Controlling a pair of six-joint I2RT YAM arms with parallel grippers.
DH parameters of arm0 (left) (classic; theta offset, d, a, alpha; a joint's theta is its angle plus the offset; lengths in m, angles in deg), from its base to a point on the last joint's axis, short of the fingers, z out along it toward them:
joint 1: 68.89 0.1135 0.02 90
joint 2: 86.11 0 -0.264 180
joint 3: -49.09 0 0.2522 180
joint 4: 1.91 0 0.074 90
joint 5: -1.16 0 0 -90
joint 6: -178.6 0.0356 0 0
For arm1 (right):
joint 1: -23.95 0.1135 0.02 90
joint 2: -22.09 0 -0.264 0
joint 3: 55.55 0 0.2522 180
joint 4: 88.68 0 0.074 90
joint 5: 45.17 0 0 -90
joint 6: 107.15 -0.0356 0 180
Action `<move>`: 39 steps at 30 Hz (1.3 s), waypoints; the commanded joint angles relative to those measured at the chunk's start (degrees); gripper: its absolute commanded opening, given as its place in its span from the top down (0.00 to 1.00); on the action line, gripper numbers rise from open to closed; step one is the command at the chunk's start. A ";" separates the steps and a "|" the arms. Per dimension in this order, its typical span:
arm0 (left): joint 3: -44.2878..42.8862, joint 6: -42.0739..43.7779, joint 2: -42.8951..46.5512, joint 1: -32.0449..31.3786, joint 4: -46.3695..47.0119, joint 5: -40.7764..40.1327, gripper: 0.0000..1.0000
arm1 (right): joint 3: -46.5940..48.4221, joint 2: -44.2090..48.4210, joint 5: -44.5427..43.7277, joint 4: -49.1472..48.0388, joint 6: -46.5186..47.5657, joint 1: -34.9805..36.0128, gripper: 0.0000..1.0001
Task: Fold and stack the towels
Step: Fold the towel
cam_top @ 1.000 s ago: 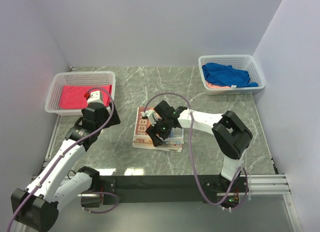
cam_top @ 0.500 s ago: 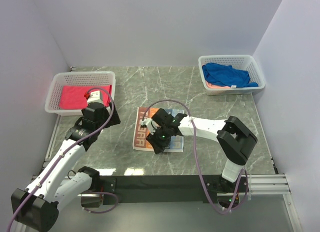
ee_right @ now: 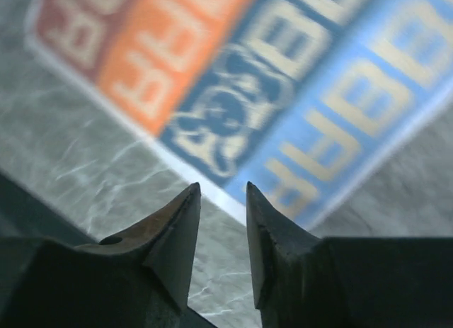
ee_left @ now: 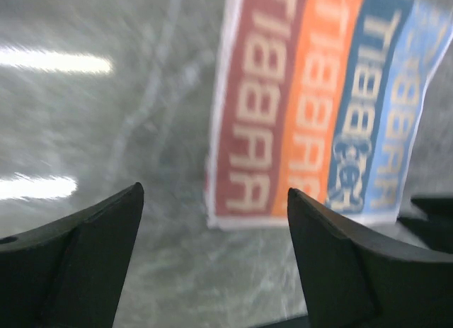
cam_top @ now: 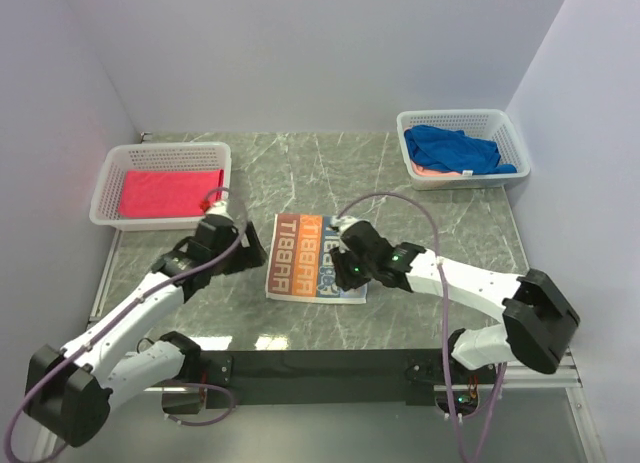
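With the printed towel (cam_top: 315,271) lying folded flat mid-bench (cam_top: 400,183), the spread left pincer (ee_left: 214,193) should probably slide low under its left edge while the narrowly parted, empty right pincer (ee_right: 223,188) nips the near right edge, catching every layer.

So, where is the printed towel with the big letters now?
In the top view the printed towel lies flat at the middle of the table, between the left gripper and the right gripper, which is over its right edge.

White arm links (cam_top: 480,281), black joints (cam_top: 545,318), purple cables (cam_top: 395,195); black wedge claw fingers (ee_right: 170,243).
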 commanded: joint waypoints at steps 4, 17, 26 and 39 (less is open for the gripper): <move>4.16 -8.58 -5.49 -7.15 6.30 4.11 0.28 | -11.09 5.86 -0.34 -10.07 -14.26 -6.97 0.75; 4.86 -13.86 -16.67 -15.60 8.68 -2.21 0.54 | -16.46 9.12 2.39 -16.58 -16.91 -8.30 0.75; 7.49 -18.43 -17.37 -15.77 5.79 -5.56 0.75 | -18.48 3.06 5.21 -17.82 -19.11 -11.81 0.76; 6.10 -22.48 -8.33 -15.69 4.81 -3.19 0.51 | -18.23 4.01 11.09 -21.57 -16.48 -22.62 0.74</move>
